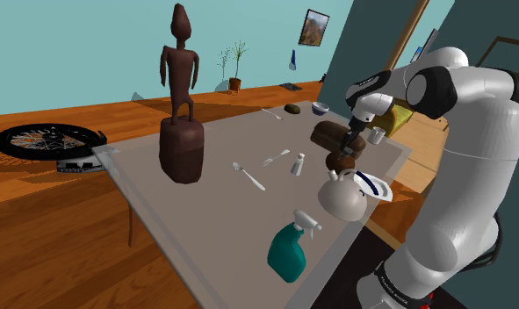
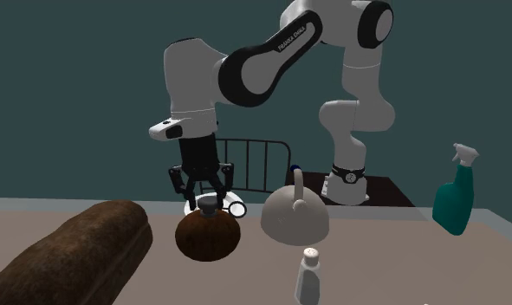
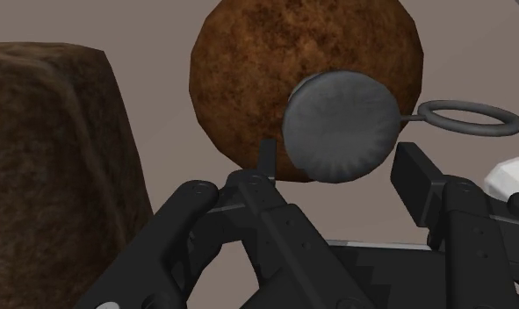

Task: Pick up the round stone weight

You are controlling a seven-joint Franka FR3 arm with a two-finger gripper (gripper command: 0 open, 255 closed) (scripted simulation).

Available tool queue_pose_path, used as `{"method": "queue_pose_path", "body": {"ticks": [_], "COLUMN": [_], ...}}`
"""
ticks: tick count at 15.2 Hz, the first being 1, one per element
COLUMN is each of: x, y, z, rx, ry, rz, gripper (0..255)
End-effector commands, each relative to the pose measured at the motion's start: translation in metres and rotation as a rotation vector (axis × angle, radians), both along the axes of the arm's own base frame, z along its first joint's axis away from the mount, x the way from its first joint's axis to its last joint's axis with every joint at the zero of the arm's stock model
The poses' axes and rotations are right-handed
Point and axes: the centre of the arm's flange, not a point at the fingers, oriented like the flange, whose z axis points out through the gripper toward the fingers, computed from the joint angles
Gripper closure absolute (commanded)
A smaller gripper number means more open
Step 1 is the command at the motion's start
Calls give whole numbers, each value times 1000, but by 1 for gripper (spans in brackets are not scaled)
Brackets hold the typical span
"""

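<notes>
- what is on the grey table (image 1: 205, 230)?
- a tall brown statue (image 1: 180, 97) stands at one end. a spoon (image 1: 248, 176) lies in the middle, with a small shaker (image 1: 298, 163) near it.
- and along the edge?
- a green spray bottle (image 1: 291, 248), a grey kettle (image 1: 341, 200), then a round brown weight (image 2: 207, 236) just beside a big brown loaf (image 2: 72, 251). a bowl (image 1: 320, 107) sits far back.

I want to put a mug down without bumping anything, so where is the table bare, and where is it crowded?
Bare: the wide stretch of table between the statue, the spoon and the spray bottle. Crowded: around the tool, where the round weight, kettle and brown loaf-shaped block sit close together.
</notes>
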Motion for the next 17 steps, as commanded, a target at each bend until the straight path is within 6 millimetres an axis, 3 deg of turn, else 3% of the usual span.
{"method": "queue_pose_path", "body": {"ticks": [1,15,17], "x": [0,0,0], "y": [0,0,0], "z": [4,78,79], "rx": [0,0,0], "ry": [1,1,1], "rz": [0,0,0], "gripper": [255,255,255]}}
